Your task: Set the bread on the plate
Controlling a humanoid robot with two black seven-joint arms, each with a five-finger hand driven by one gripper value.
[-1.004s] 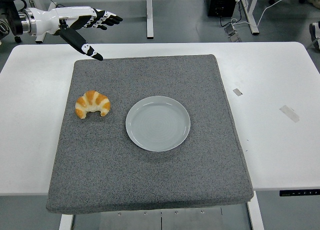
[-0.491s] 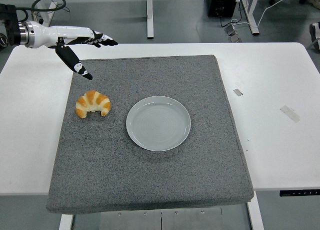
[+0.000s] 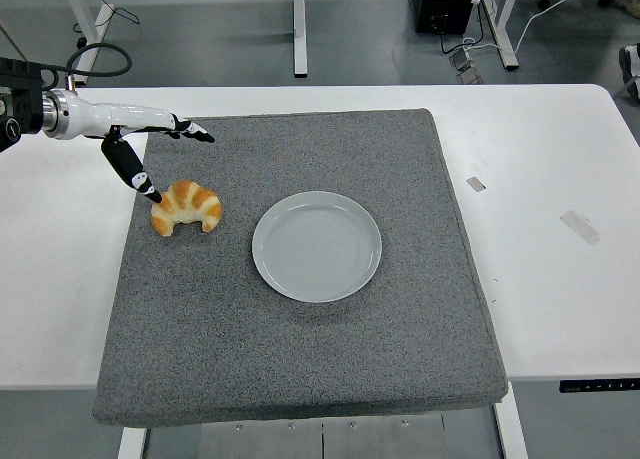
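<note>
Resting on the grey, coarse-textured square mat (image 3: 300, 279) that covers most of the white desk (image 3: 560, 279): a golden-brown, curved croissant-shaped bread (image 3: 186, 207), near the mat's left edge and toward its far half, horns pointing at the desk's near edge. Just right of it and apart from it, a round pale grey-blue ceramic plate (image 3: 316, 245), bare, about the middle of the mat. Reaching in from the left over the desk's far-left part, the white-and-black left hand (image 3: 145, 144): fingers (image 3: 190, 130) stretched out flat and spread above the mat's far-left corner, thumb (image 3: 128, 165) angled down and away from them, its black tip just at the bread's far-left end; contact there impossible to tell. Wide open, nothing grasped. On the bare desk right of the mat, two small scraps of tape (image 3: 579, 225), well apart from plate and bread.
</note>
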